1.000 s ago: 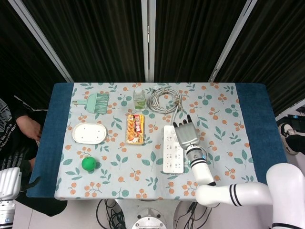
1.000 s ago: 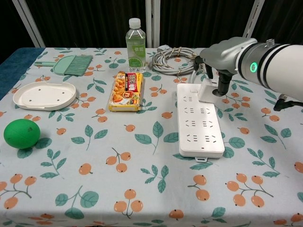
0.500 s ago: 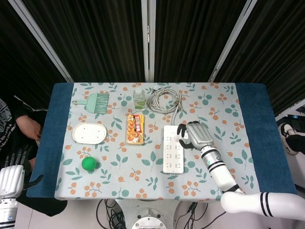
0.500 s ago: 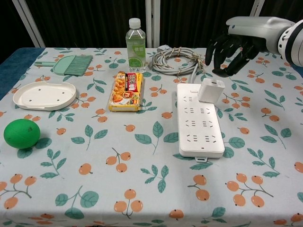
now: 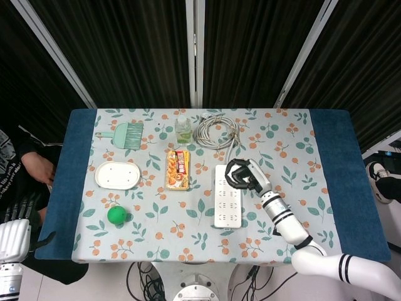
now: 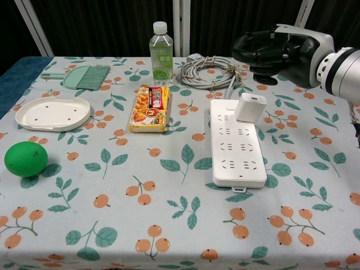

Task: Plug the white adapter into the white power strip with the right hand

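Right hand [image 6: 275, 49] now clear of white adapter [image 6: 250, 107], lifted and rolled over since a second ago; adapter left seated in white power strip [image 6: 237, 147].
Adapter upright at far right corner of strip, same spot as before; hand above and behind it, no contact; fingers curled in, holding nothing; in head view hand [image 5: 243, 174] overlaps strip's [image 5: 227, 207] far end and hides adapter. Strip flat on floral tablecloth [image 6: 169, 225], cable running to grey coil [image 6: 207, 72] at far edge. Left hand [image 5: 14, 237] just visible at lower left of head view, off table; fingers in view, spread open. Snack pack [image 6: 151, 108], bottle [image 6: 161, 54], green ball [image 6: 25, 159], white tray [image 6: 52, 113], green brush [image 6: 84, 77] all unmoved.
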